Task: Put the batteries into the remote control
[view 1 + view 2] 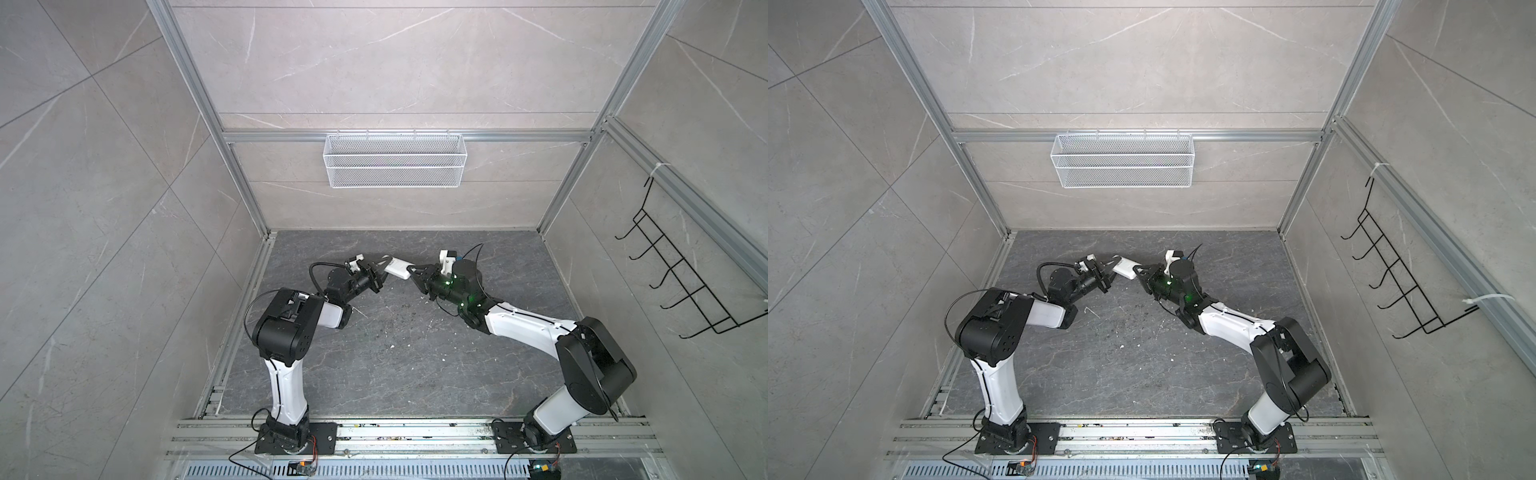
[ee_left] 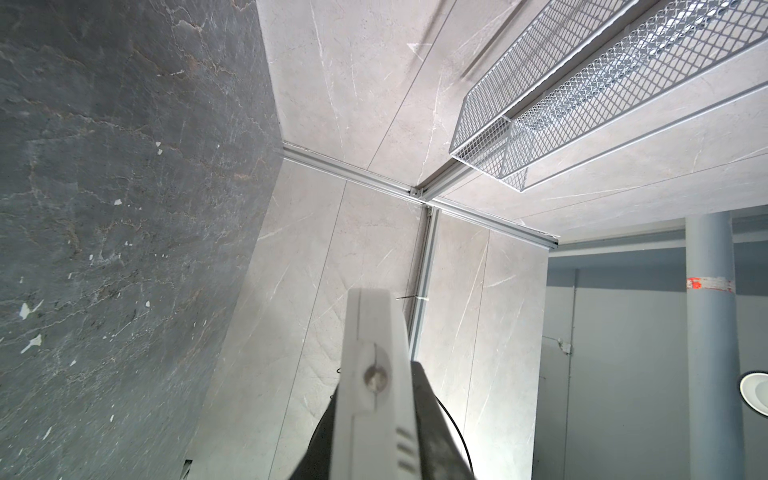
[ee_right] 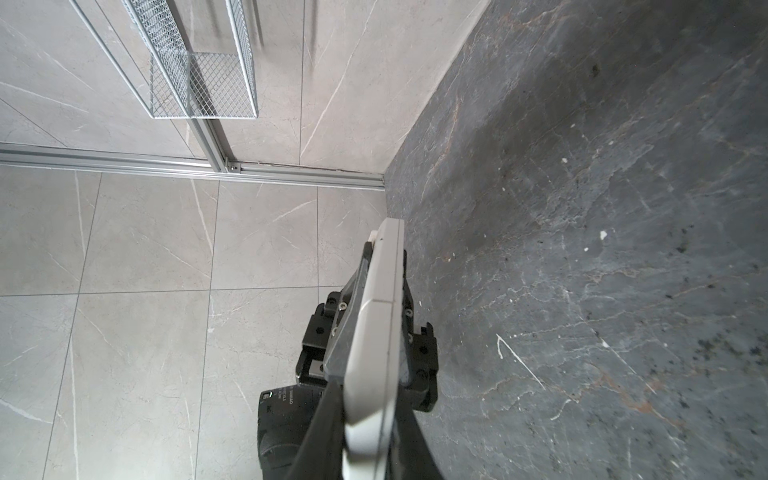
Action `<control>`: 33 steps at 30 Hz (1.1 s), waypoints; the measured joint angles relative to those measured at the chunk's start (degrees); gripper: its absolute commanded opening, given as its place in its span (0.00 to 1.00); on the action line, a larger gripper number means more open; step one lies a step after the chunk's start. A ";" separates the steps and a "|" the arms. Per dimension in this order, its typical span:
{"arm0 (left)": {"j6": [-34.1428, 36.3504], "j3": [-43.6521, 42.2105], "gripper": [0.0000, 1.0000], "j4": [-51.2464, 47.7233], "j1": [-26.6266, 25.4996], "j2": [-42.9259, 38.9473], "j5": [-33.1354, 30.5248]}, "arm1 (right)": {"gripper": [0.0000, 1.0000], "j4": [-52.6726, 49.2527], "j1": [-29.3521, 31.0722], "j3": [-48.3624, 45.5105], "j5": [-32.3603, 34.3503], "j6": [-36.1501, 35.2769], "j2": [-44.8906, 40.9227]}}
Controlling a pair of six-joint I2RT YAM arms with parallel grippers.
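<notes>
In both top views the white remote control [image 1: 398, 269] [image 1: 1126, 267] hangs above the dark floor near the back, gripped at both ends. My left gripper [image 1: 386, 263] is shut on its left end. My right gripper [image 1: 414, 273] is shut on its right end. In the left wrist view the remote control [image 2: 372, 332] runs edge-on between dark fingers [image 2: 430, 407], with a small round greyish disc on its narrow side. In the right wrist view the remote control [image 3: 380, 307] lies between my right gripper's [image 3: 374, 419] jaws, and the left gripper [image 3: 320, 336] clamps its far end. The batteries are out of view.
A white wire basket [image 1: 392, 160] hangs on the back wall. A black hook rack [image 1: 681, 266] sits on the right wall. White specks of debris [image 1: 390, 346] dot the dark floor [image 1: 415, 374]. Aluminium rails frame the floor.
</notes>
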 measured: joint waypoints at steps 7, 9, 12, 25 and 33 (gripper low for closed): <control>0.28 0.24 0.00 -0.35 0.00 0.00 -1.20 | 0.00 -4.85 -0.02 3.50 0.13 0.00 0.90; 0.55 0.39 0.00 -0.79 0.00 0.00 -1.51 | 0.00 -5.29 -0.07 3.98 0.17 0.24 1.27; 0.87 0.44 0.00 -1.57 0.00 0.00 -1.84 | 0.00 -6.56 -0.15 4.68 0.24 0.76 1.64; 2.56 0.07 0.00 -0.50 0.37 0.00 2.97 | 0.63 -26.23 -0.22 10.23 0.59 -12.39 -1.14; 4.37 -2.60 0.00 -0.04 1.36 0.00 7.10 | 0.75 -44.33 -0.15 22.49 0.96 -38.07 -3.54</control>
